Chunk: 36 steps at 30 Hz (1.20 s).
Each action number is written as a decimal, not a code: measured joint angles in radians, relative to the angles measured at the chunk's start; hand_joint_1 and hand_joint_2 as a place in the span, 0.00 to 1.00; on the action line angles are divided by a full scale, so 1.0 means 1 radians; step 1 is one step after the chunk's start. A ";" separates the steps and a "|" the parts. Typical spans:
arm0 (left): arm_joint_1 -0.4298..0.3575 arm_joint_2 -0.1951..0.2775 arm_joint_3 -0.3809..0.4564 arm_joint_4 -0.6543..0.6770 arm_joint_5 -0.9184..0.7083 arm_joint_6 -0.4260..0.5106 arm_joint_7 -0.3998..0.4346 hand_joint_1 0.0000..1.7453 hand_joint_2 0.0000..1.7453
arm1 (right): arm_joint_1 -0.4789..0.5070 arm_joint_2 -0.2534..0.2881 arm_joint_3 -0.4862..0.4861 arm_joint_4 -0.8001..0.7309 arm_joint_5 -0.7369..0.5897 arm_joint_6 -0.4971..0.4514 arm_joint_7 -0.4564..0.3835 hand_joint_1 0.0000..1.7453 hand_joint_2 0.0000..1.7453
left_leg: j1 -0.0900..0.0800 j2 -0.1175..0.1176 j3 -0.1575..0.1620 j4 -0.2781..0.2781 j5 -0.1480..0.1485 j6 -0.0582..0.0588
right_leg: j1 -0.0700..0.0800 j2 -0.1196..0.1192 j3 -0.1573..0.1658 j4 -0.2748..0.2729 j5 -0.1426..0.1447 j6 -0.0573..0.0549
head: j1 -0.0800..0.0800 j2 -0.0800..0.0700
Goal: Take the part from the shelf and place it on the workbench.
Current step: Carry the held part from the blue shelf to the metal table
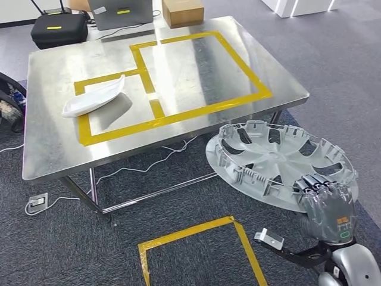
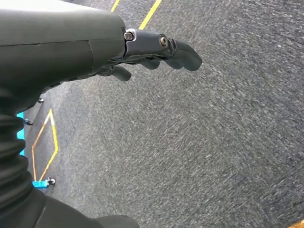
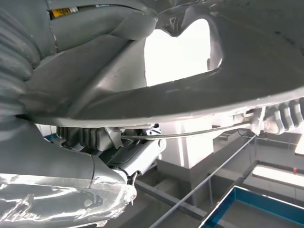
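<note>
From the head view, we've got the wheel cover (image 1: 278,164) out in the air off the near right corner of the surface (image 1: 189,71), held at its near rim by our right hand (image 1: 325,199), fingers curled over the edge, so the part is gripped but not yet over the steel top. Biggest worry we see: it's a wide, flat disc held at one edge only, so it could sag or twist out of the fingers, and its far rim could clip the surface corner if we swing in low. On the surface there's a white tray (image 1: 94,98) sitting in the left yellow-taped box (image 1: 172,77), so the big right box looks like the free spot; a cardboard box (image 1: 182,11), a black case (image 1: 58,27) and a laptop (image 1: 121,12) sit at the far edge, well apart from where we'd land, and cables (image 1: 148,164) trail on the carpet underneath. Left wrist view: our left hand (image 2: 157,52) hangs over grey carpet, fingers loosely apart, holding nothing. Right wrist view: the cover's grey underside (image 3: 215,90) runs right across, the right hand's fingers (image 3: 86,137) wrapped under its rim, so the pinch looks shallow to us and a quick move could slip it
</note>
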 joint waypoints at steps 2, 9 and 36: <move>0.000 0.000 0.000 0.000 0.000 0.000 0.000 0.00 1.00 | 0.002 0.000 0.000 0.000 0.000 0.004 -0.002 1.00 1.00 | -0.001 0.000 0.000 0.000 -0.001 0.004 | -0.002 0.000 0.004 -0.007 0.003 0.018 | 0.001 0.000; 0.000 0.000 0.000 0.000 0.000 0.000 0.000 0.00 1.00 | 0.007 0.000 -0.007 0.000 -0.001 0.007 -0.003 1.00 1.00 | -0.002 0.000 0.000 0.000 0.000 0.012 | -0.003 0.001 0.013 -0.010 0.007 0.037 | 0.001 0.000; -0.003 0.000 0.000 0.000 0.000 -0.005 0.003 0.00 1.00 | 0.001 0.000 -0.026 0.001 0.051 0.018 0.001 1.00 1.00 | 0.012 -0.125 0.006 0.010 -0.007 0.006 | -0.020 0.100 -0.028 0.032 0.007 0.054 | 0.010 0.000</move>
